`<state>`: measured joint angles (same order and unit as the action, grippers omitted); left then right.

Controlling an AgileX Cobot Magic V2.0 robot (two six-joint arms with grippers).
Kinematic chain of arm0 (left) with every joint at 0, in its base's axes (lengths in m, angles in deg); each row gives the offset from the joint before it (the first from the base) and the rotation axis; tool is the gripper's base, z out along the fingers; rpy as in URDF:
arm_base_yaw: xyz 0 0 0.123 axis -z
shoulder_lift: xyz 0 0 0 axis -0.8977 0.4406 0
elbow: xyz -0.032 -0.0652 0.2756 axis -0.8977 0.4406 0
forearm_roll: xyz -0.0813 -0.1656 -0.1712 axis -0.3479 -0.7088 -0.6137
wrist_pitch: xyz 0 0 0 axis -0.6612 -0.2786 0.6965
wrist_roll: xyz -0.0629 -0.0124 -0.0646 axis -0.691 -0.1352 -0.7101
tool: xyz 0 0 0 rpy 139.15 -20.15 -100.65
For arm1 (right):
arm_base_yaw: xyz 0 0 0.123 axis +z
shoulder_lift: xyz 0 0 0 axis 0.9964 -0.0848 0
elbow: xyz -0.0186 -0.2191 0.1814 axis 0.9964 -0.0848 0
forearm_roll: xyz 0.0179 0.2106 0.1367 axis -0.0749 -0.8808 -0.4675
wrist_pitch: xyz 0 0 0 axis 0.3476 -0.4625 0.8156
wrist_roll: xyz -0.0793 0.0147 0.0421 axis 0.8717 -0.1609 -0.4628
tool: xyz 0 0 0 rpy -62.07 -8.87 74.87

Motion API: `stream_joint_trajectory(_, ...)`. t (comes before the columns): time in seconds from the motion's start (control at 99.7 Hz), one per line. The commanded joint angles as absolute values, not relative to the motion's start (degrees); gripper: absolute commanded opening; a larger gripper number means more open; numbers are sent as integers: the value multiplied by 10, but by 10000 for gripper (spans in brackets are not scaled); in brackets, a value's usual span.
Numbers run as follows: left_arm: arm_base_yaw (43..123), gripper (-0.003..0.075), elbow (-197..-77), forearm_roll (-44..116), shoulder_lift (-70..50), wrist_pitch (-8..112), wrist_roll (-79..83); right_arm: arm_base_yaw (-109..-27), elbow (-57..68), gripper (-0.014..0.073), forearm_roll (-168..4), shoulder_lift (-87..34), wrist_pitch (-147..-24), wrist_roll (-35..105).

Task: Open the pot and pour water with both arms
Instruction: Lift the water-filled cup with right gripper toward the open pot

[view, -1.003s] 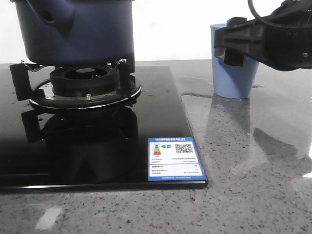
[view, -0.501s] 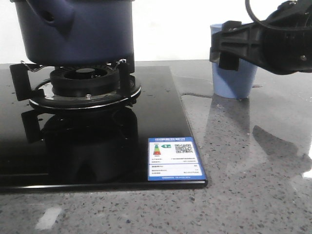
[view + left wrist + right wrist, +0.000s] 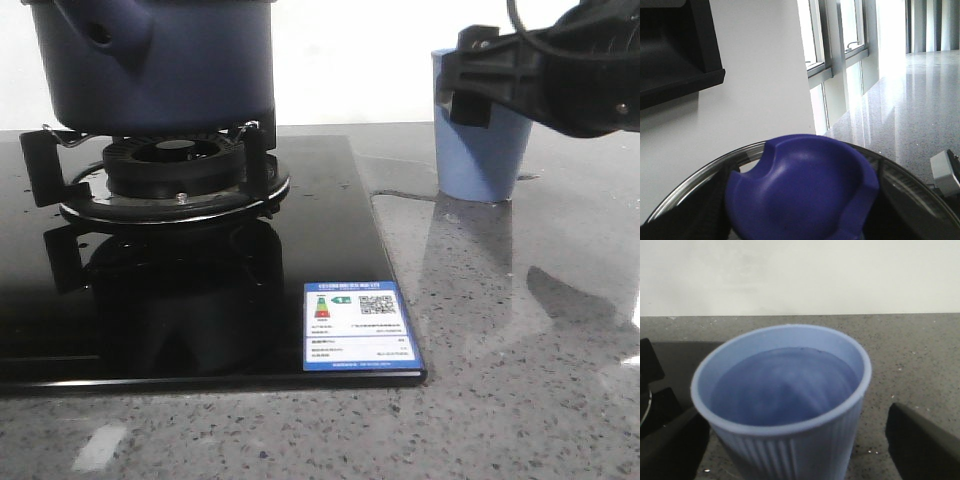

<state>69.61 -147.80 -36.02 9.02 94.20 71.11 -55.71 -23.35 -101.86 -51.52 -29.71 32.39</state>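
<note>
The navy pot (image 3: pixel 150 62) sits on the gas burner (image 3: pixel 172 178) at the left of the black hob (image 3: pixel 200 300); the left claw's state cannot be told — only a blue lid knob (image 3: pixel 800 187) shows. Right of it on the counter (image 3: pixel 520 330) stands the light blue ribbed cup (image 3: pixel 785 400), full of water (image 3: pixel 782 385) — the right claw (image 3: pixel 790 440) is spread wide, fingers (image 3: pixel 922 440) either side, not touching.

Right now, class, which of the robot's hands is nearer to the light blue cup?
The right hand: its open fingers stand on either side of the cup on the counter. The left hand is over at the pot on the stove, above its lid knob.

pot (image 3: pixel 160 70) top cut off (front view), label (image 3: pixel 360 327) text unreadable, cup (image 3: pixel 480 150) partly hidden
</note>
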Motion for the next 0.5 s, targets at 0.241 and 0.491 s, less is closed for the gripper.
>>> stream_joint_trajectory(0.241, 700, 230, -1501, -414, 68, 961, 704, -562, -180, 646, -1006, -540, -248, 322)
stream_joint_trajectory(0.491, 700, 230, -1501, -414, 68, 961, 704, -562, -163, 646, -1006, -572, -252, 322)
